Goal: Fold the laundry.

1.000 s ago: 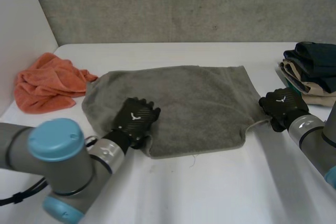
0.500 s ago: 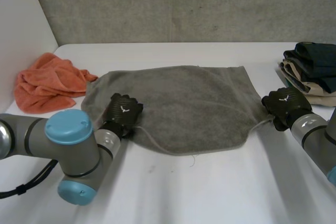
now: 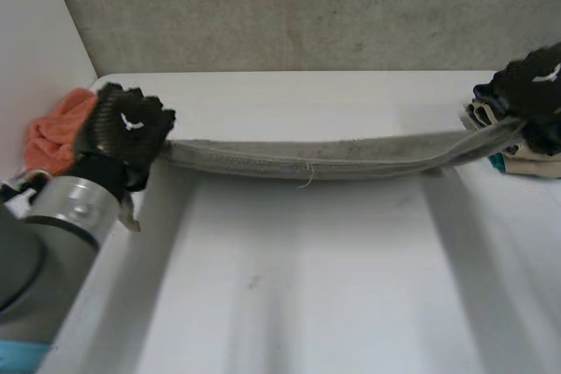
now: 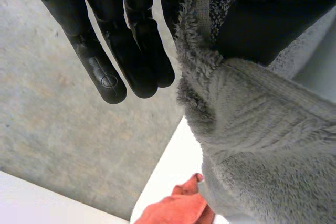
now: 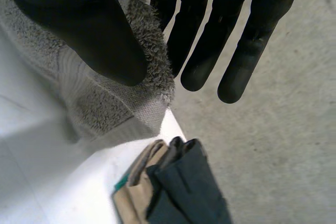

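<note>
A fluffy grey terry towel (image 3: 263, 160) with a ribbed border hangs stretched in a long, slightly sagging band above the smooth white bench (image 3: 307, 286). The black left hand (image 3: 123, 129) pinches one end between its thumb and straight fingers. The right hand (image 3: 533, 87) pinches the other end likewise. A crumpled orange cloth (image 3: 48, 142) and a stack of folded clothes (image 5: 178, 187) lie at opposite ends of the bench.

One grey towel (image 3: 307, 157), one orange cloth (image 3: 48, 142), one stack of folded clothes (image 5: 184, 182), two hands, left hand (image 3: 123, 124), right hand (image 3: 535, 85)
</note>
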